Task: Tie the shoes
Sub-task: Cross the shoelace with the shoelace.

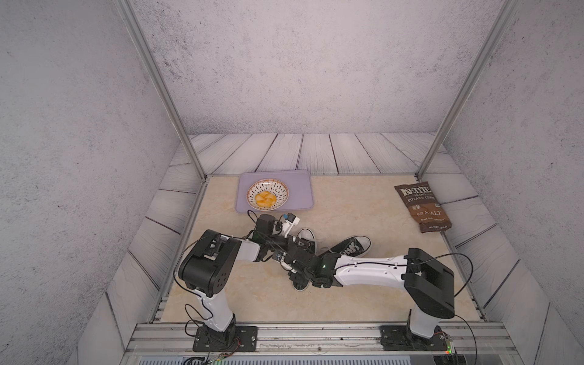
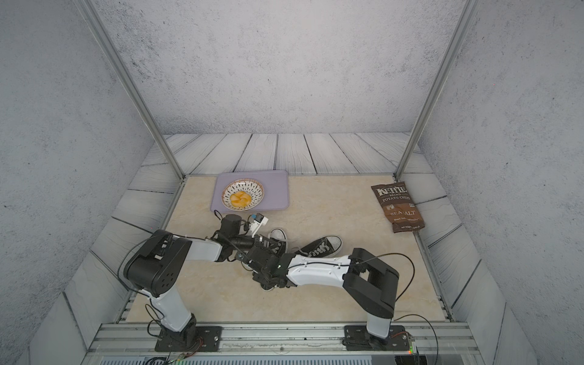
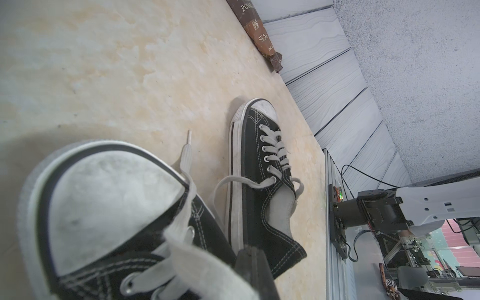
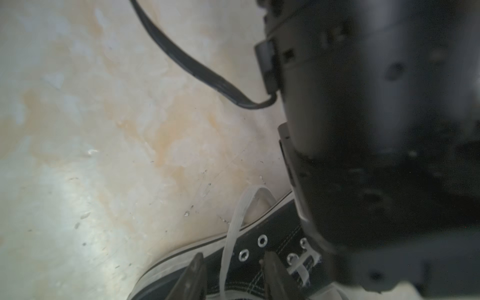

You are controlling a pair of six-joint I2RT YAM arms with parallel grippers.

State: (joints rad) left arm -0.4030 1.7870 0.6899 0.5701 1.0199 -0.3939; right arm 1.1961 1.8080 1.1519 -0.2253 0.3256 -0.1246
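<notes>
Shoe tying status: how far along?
Done: nothing; the far shoe shows loose laces, no bow. In hand: the right tool stands open astride a lace strand of the near shoe; the left tool is shut beside that shoe's laces. Left: bows on both shoes.

Speckled grey walls (image 1: 300,63), pale plank surround (image 1: 316,155), beige marbled tabletop (image 1: 252,294)
</notes>
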